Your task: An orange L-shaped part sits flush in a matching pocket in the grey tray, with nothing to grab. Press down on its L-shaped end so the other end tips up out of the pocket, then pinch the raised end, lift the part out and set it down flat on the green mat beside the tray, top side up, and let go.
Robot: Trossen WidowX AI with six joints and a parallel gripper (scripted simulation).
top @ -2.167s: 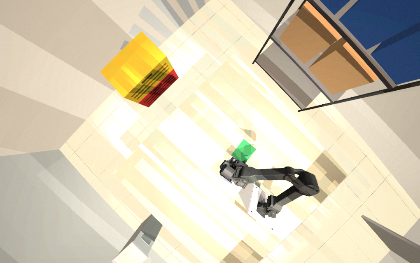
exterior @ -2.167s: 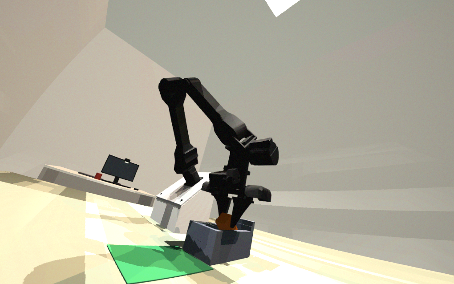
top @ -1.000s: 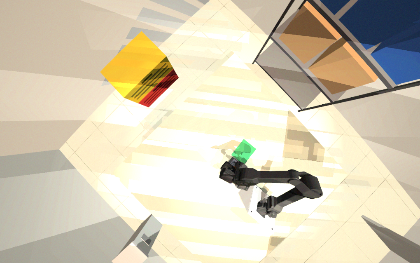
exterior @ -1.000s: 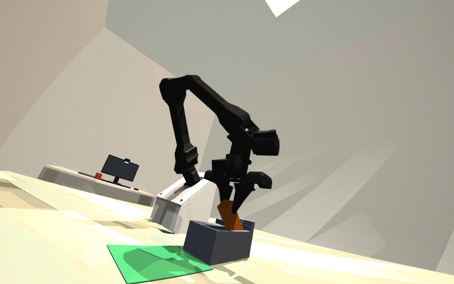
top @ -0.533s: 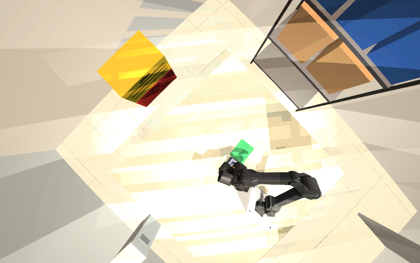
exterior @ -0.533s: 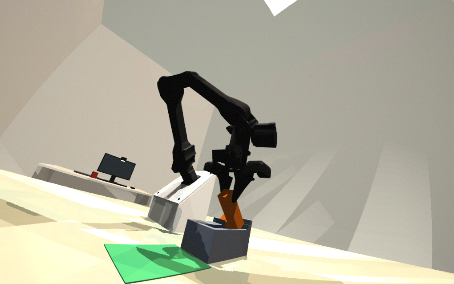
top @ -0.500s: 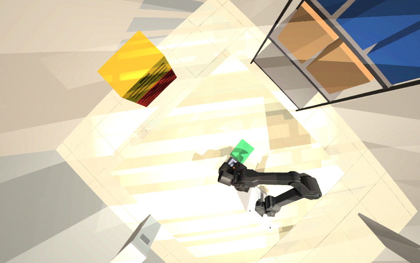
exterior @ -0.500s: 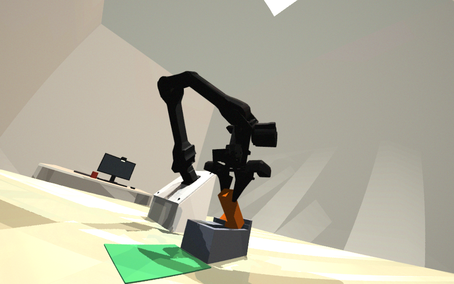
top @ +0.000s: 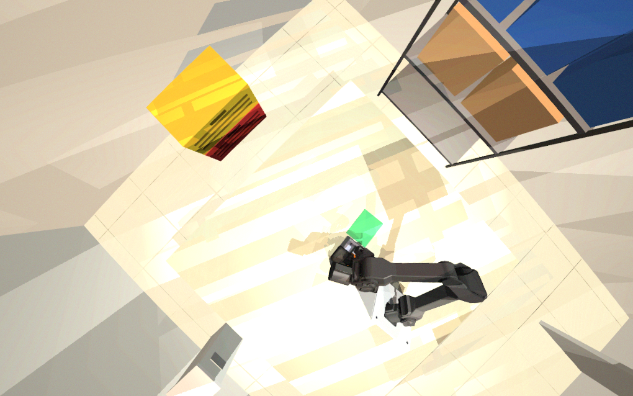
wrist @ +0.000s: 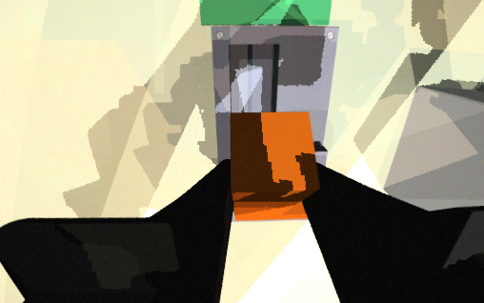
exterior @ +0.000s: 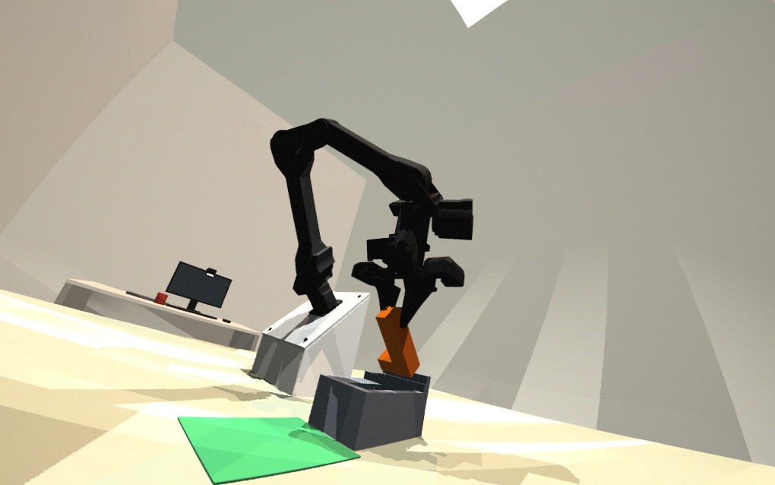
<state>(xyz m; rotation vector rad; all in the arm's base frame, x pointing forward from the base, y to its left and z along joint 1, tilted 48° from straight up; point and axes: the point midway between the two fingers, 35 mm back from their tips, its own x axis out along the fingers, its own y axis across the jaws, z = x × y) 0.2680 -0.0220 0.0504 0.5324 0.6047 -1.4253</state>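
My gripper (exterior: 396, 317) (wrist: 265, 168) is shut on the upper end of the orange part (top: 354, 255) (exterior: 399, 343) (wrist: 286, 138). The part hangs steeply tilted, its L-shaped end down, over the far end of the grey tray (exterior: 391, 420) (wrist: 305, 97) in the exterior view. Its lower end looks just above the tray's rim; the exact gap is hard to tell. The visible stretch of the pocket is empty; the rest is hidden behind the part. The green mat (top: 365, 226) (exterior: 257, 445) (wrist: 238, 11) lies beside the tray, with nothing on it.
The arm's white base (exterior: 336, 325) stands behind the tray in the exterior view. A desk with a monitor (exterior: 198, 283) is farther back. A yellow and red box (top: 200, 102) and a shelf rack with brown boxes (top: 508, 102) stand well away from the arm.
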